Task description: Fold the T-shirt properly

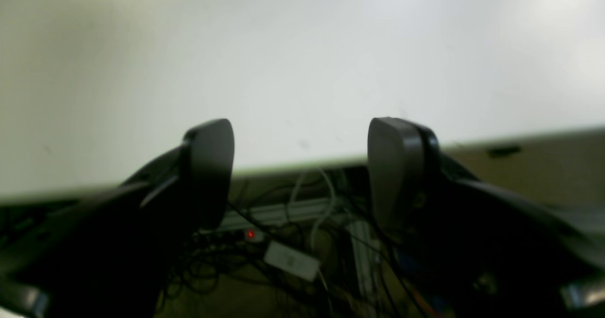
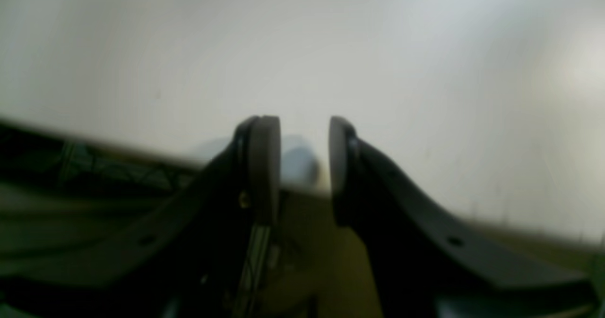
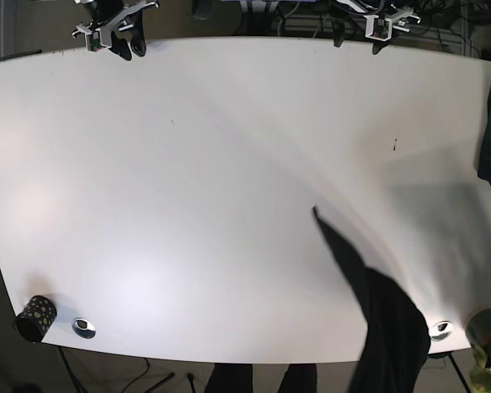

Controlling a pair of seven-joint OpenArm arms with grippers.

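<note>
Well apart from both empty, parted pincers, left (image 3: 356,33) and right (image 3: 127,45), dark T-shirt (image 3: 389,319) drapes over the opposite bench (image 3: 188,180) edge.

Left tool (image 1: 301,167) (not right tool (image 2: 305,167)) agape.

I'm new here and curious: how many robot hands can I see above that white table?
2: the left hand at the far edge, right side; the right hand at the far edge, left side.
</note>
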